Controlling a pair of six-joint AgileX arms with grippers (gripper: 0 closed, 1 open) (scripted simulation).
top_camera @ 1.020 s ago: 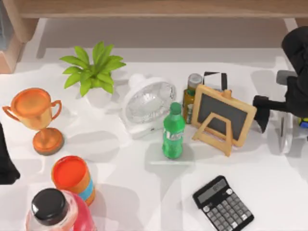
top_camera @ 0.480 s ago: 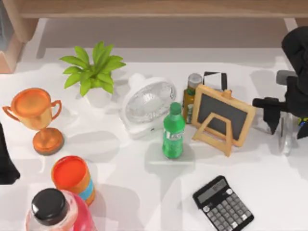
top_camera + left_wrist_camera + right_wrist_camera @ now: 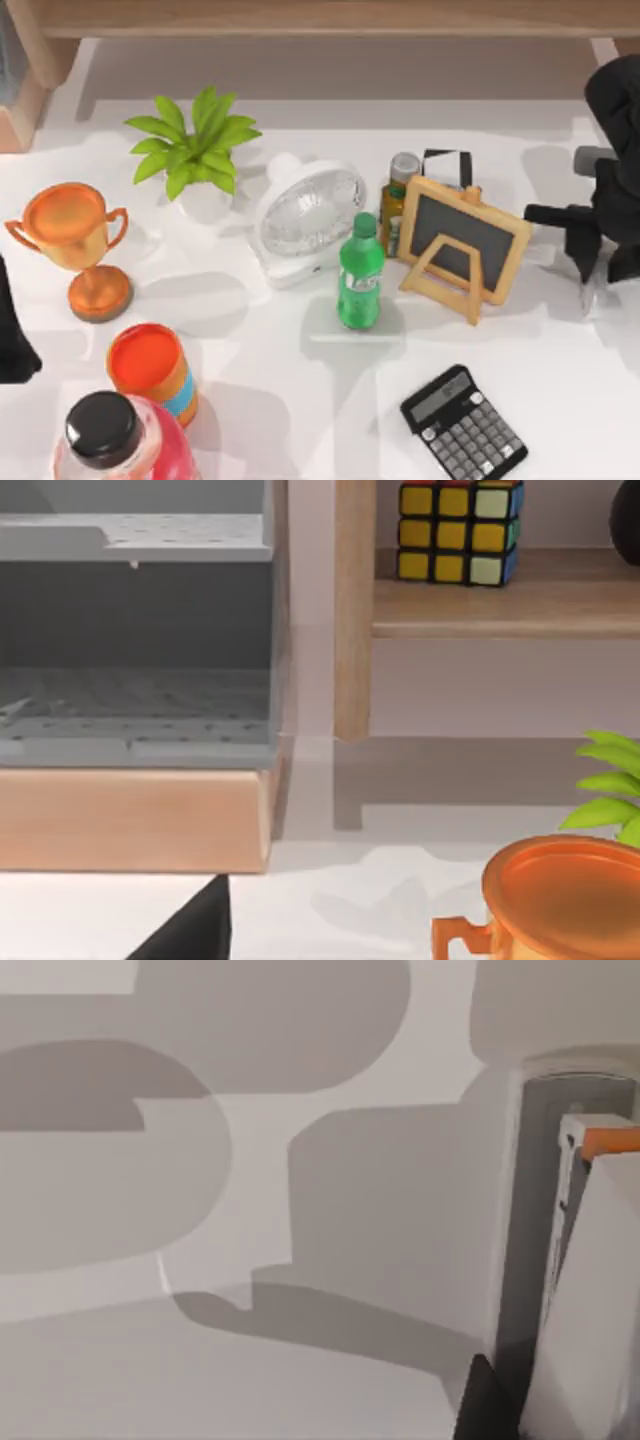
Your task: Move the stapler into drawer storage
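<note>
So the right gripper (image 3: 598,262) is down at the table's right edge, just past the little chalkboard easel (image 3: 465,243), and the stapler (image 3: 590,1290) shows up close in the right wrist view, right beside the jaws. Can't tell whether they're spread or already pinching it. Left arm (image 3: 12,330) sits parked at the left edge, probably because the stapler's on the right arm's side.

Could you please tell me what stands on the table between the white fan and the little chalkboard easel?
In the top view, a green bottle stands between the fan and the chalkboard easel, with a smaller grey-capped bottle behind it by the easel.
</note>
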